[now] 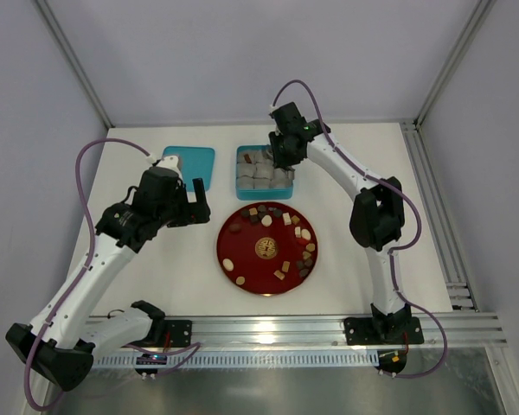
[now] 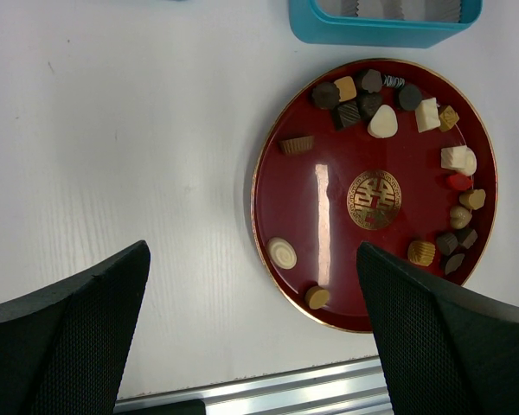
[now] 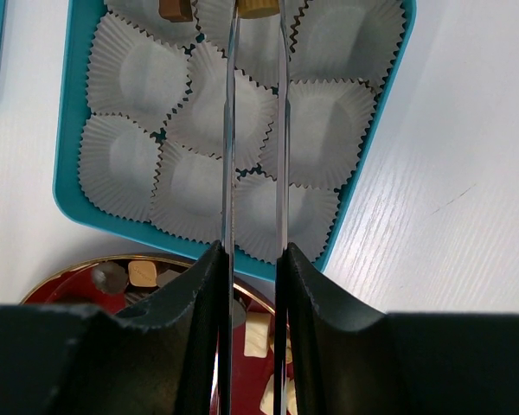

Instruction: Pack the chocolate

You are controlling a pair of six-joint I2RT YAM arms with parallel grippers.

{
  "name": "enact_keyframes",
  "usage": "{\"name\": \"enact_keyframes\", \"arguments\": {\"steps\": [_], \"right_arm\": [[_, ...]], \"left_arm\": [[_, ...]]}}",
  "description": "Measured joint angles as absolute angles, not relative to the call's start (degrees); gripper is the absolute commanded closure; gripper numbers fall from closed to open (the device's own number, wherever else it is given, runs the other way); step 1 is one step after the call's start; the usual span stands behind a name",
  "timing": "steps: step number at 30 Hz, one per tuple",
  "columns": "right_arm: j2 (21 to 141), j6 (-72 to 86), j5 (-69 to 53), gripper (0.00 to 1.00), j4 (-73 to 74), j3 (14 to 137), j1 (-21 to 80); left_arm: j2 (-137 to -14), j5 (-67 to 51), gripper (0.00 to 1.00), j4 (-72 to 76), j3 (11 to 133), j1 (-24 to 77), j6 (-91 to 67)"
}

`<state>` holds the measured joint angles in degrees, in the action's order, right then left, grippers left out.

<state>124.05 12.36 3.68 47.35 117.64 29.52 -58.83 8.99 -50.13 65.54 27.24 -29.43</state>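
White table (image 1: 199,285), grey enclosure walls. The left gripper (image 2: 253,259) hangs with jaws wide apart, left of the red plate (image 1: 242,264) at the table's centre, which carries the loose chocolate (image 1: 304,233). Toward the far edge, the right gripper (image 3: 256,26) stands over the teal box (image 3: 65,186), fingers opening around one light-brown piece (image 3: 258,7).

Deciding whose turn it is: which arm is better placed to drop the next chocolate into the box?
Right. The right gripper is above the paper cups in the blue box, opening around a light brown piece. The left gripper hangs open and empty beside the red plate.
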Motion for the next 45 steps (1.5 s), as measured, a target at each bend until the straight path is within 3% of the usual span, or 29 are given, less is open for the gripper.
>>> {"name": "enact_keyframes", "arguments": {"steps": [24,27,45], "right_arm": [[125.67,12.32,3.66,0.61,47.05,117.69,29.61],[126.21,12.36,3.64,0.56,47.07,117.71,29.69],[126.50,12.16,4.36,0.55,48.64,122.10,30.04]], "left_arm": [[-58.83,9.04,0.00,-50.50,65.54,27.24,-29.41],[-58.83,9.04,0.00,-50.50,65.54,27.24,-29.41],[-58.81,9.08,0.00,-50.50,65.54,27.24,-29.41]]}}
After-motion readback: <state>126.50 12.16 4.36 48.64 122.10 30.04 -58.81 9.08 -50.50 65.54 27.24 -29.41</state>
